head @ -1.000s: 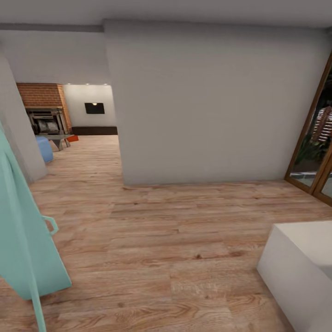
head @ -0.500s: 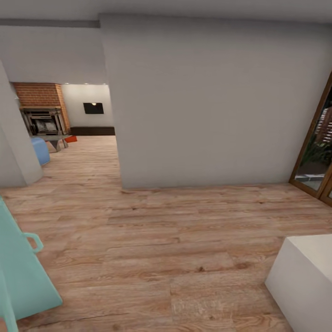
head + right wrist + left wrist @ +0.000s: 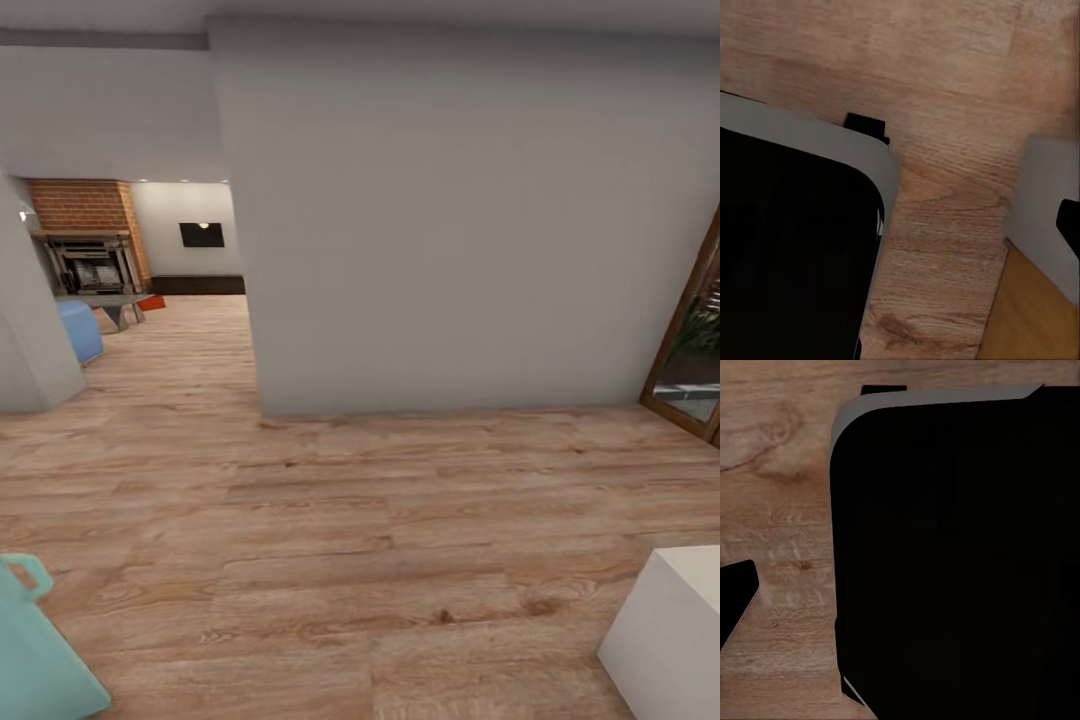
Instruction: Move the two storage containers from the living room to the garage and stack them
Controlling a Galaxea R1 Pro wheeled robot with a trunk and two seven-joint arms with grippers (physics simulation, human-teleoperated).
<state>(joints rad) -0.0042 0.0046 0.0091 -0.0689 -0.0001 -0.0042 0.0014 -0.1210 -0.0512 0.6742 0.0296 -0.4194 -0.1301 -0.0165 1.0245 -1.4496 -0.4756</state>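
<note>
Motion of the camera, not of the furnishings, is what separates this moment from the pictures before it: across the last second the whole head view has slid, so that the teal object (image 3: 35,650) at the lower left has shrunk to a corner, the white block (image 3: 670,630) at the lower right has dropped lower, and the wood-framed glass door (image 3: 690,350) has been pushed toward the edge. The grey wall (image 3: 450,220) ahead has grown slightly larger. From this it is judged that the base is being driven and turned toward the opening on the left, through which the living room is seen.

Beyond that opening the red brick fireplace (image 3: 85,235), a piece of blue seating (image 3: 80,330) and a low grey table (image 3: 110,305) are visible, and just beside the table, on the light wood plank floor (image 3: 350,520), a small orange-red shape (image 3: 152,301) is made out; it is taken to be one of the storage containers, well apart from the robot. The second one cannot be picked out. No container has been collected yet, so the task is judged to be at its approach stage.

Neither arm is raised into the head view. In both wrist views a dark, rounded body with a pale rim is seen over plank flooring, so the arms are judged to be hanging low. Whether the jaws are open or closed cannot be told.
</note>
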